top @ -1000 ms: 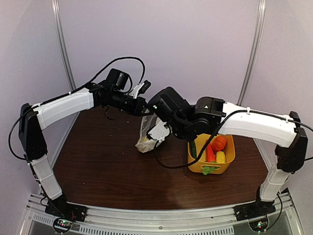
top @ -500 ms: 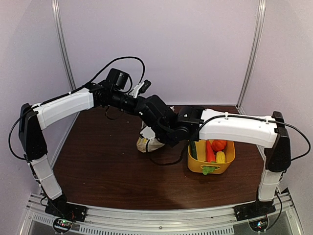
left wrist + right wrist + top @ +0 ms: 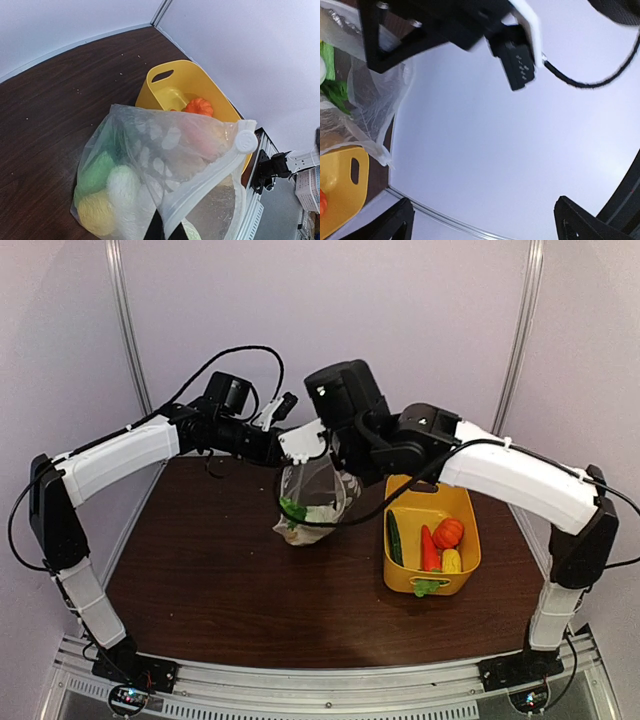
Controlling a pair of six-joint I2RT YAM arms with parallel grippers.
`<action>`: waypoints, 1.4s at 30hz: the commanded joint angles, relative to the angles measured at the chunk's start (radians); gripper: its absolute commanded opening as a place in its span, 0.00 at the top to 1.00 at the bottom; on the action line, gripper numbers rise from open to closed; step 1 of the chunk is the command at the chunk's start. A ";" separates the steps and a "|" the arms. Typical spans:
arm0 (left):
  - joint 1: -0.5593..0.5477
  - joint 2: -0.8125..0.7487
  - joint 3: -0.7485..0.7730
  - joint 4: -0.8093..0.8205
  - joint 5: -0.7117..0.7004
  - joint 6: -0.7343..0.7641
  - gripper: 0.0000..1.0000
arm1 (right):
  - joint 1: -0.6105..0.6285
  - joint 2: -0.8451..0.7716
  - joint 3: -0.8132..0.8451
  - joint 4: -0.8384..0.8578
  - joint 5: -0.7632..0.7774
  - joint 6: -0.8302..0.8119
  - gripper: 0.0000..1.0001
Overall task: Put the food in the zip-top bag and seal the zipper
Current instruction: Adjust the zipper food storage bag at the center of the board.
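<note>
- The bag (image 3: pixel 312 495) hangs with its long axis near vertical, mouth edge up and weighted end down, over the middle of the table (image 3: pixel 210 570). Whether its bottom rests on the table cannot be told.
- The left gripper (image 3: pixel 161 231) is pressed together on the bag's mouth edge, pinching the zipper (image 3: pixel 210 177).
- In the left wrist view the zipper runs as a straight band from the pinch up and right to the slider (image 3: pixel 246 141), which sits at the far end, toward the basket (image 3: pixel 440 502).
- The bag is clear, thin, wrinkled film printed with pale round dots. The slider is white and round.
- The toy vegetables in the bag (image 3: pixel 122 185) are rounded white and yellow pieces and a leafy green one, bunched at its lower end.
- The basket is yellow plastic with slot handles. It stands just right of the bag and apart from it.
- The toy vegetables in the basket (image 3: pixel 448 532) are orange, red, yellow and green.
- The right gripper (image 3: pixel 485 222) is spread wide, its fingers (image 3: pixel 395 225) holding nothing. It is raised beside the left gripper and above the bag, facing the back wall (image 3: pixel 400 330).
- Bare dark wood-grain table lies left of the bag and in front of it.
</note>
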 commanded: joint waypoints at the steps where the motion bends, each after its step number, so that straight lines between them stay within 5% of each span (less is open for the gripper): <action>1: 0.015 -0.089 0.102 -0.042 -0.035 -0.025 1.00 | -0.152 -0.152 0.126 -0.171 -0.238 0.361 0.00; 5: 0.053 -0.070 0.134 -0.115 -0.269 -0.002 1.00 | -0.408 -0.242 0.160 -0.374 -0.632 0.669 0.00; 7: 0.054 -0.050 0.214 -0.179 0.011 -0.038 1.00 | -0.499 -0.266 0.134 -0.463 -0.764 0.726 0.00; 8: 0.004 -0.077 0.222 -0.174 -0.016 -0.049 1.00 | -0.538 -0.283 0.098 -0.489 -0.820 0.743 0.00; 10: -0.121 -0.136 0.201 -0.162 -0.273 0.060 1.00 | -0.620 -0.328 -0.009 -0.497 -0.953 0.784 0.00; 12: -0.066 -0.099 0.155 -0.162 -0.447 0.099 1.00 | -0.672 -0.356 -0.116 -0.482 -1.030 0.806 0.00; 14: 0.048 0.013 0.314 -0.308 -0.228 0.060 1.00 | -0.709 -0.375 -0.196 -0.450 -1.086 0.836 0.00; 16: -0.039 0.013 0.416 -0.385 -0.097 0.018 1.00 | -0.738 -0.395 -0.270 -0.402 -1.110 0.894 0.00; 19: -0.195 -0.085 0.434 -0.339 -0.278 -0.014 1.00 | -0.778 -0.405 -0.330 -0.355 -1.098 0.962 0.01; 23: 0.056 0.047 0.521 -0.464 -0.312 -0.010 1.00 | -0.800 -0.377 -0.391 -0.335 -1.095 0.966 0.07; 25: -0.015 0.070 0.600 -0.507 -0.194 0.033 1.00 | -0.800 -0.349 -0.405 -0.365 -1.112 0.971 0.13; 28: -0.031 0.031 0.392 -0.385 -0.530 0.056 1.00 | -0.800 -0.326 -0.455 -0.362 -1.186 1.027 0.18; 30: 0.008 0.059 0.397 -0.386 -0.240 0.042 1.00 | -0.800 -0.324 -0.494 -0.332 -1.234 1.102 0.19; 31: -0.021 0.057 0.402 -0.374 -0.203 0.041 1.00 | -0.800 -0.324 -0.516 -0.311 -1.263 1.126 0.19; 34: -0.100 0.047 0.409 -0.344 -0.417 0.089 1.00 | -0.800 -0.313 -0.581 -0.223 -1.305 1.201 0.22; 42: -0.084 0.006 0.327 -0.169 -0.440 0.146 1.00 | -0.799 -0.157 -0.579 -0.140 -1.362 1.311 0.31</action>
